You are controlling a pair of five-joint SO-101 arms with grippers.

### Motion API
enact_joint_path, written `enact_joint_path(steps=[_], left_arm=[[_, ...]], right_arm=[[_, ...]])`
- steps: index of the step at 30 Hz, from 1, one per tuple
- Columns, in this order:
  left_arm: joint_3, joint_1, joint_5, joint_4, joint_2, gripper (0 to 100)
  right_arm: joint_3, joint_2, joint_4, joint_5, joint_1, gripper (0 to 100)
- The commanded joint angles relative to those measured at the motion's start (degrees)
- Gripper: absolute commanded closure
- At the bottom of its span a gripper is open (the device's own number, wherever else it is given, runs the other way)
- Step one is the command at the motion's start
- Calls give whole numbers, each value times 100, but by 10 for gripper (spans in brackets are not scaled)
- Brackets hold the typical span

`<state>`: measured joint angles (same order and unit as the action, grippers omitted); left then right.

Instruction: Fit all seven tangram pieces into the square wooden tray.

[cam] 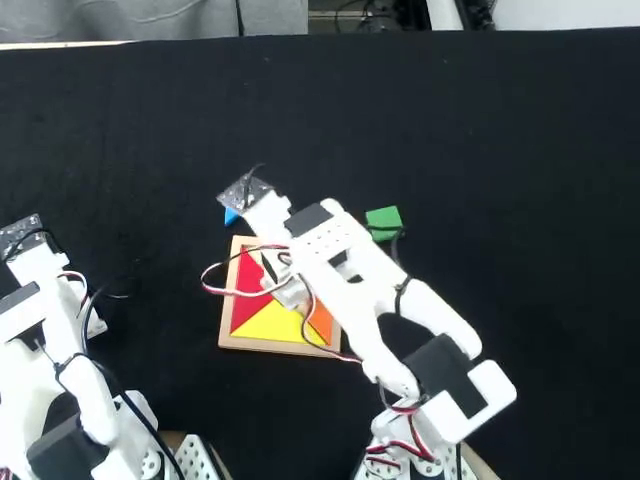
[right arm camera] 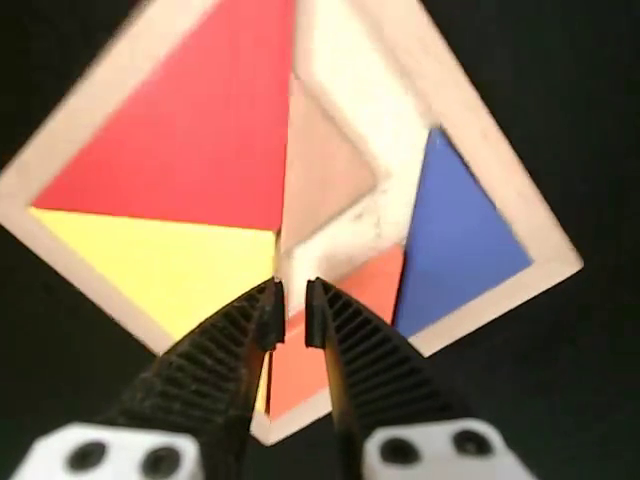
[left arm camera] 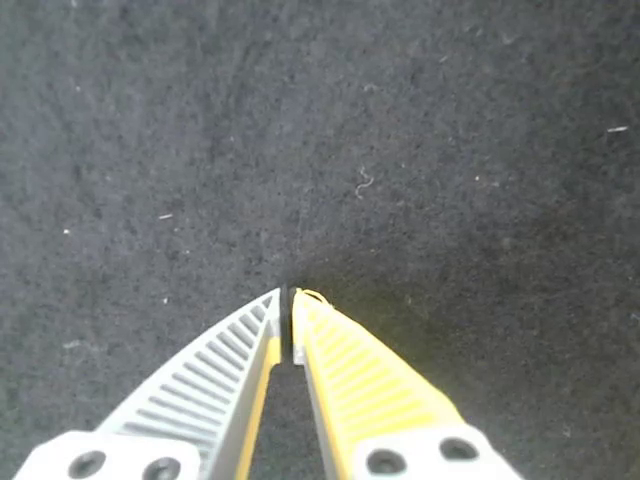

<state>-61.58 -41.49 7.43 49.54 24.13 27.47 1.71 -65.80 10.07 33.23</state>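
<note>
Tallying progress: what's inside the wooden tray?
Red, yellow, blue and orange pieces sit in the tray, beside a pale triangle, piece or bare floor I cannot tell. The right pincer covers part of orange.

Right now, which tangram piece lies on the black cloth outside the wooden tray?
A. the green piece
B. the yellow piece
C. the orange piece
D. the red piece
A: the green piece sits on the cloth, apart from the wooden tray, while the red piece, the yellow piece and the orange piece lie inside it.
</note>
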Motion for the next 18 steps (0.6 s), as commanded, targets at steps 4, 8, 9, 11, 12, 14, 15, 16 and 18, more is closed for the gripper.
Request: enact_joint_path(steps=[4,8,9,11,12,14,15,16,18], left_arm=[[-4,31,35,-62,141,966],[-4,31,35,-62,141,966],[-4,31,35,-62,141,966],[-4,31,35,-62,141,966],[-4,31,35,-62,141,966],[-4,31,35,-62,141,966],[-4,31,35,-62,141,966],[-4,31,35,-62,141,966],[-4,31,35,-62,141,966]], right_arm=[[-769,426,35,18,-44,945],[-1182,1077,26,-9,-18,946],[-1305,1165,18,-9,-18,946],[-1560,1253,-79,-9,-35,946],[-1675,1270,-105,-9,-44,946],[-1868,1279,-132,-9,-53,946],[-1938,1279,-123,-9,-53,946],[-1991,1288,-123,-9,-53,946],[-2062,1270,-132,18,-53,946]])
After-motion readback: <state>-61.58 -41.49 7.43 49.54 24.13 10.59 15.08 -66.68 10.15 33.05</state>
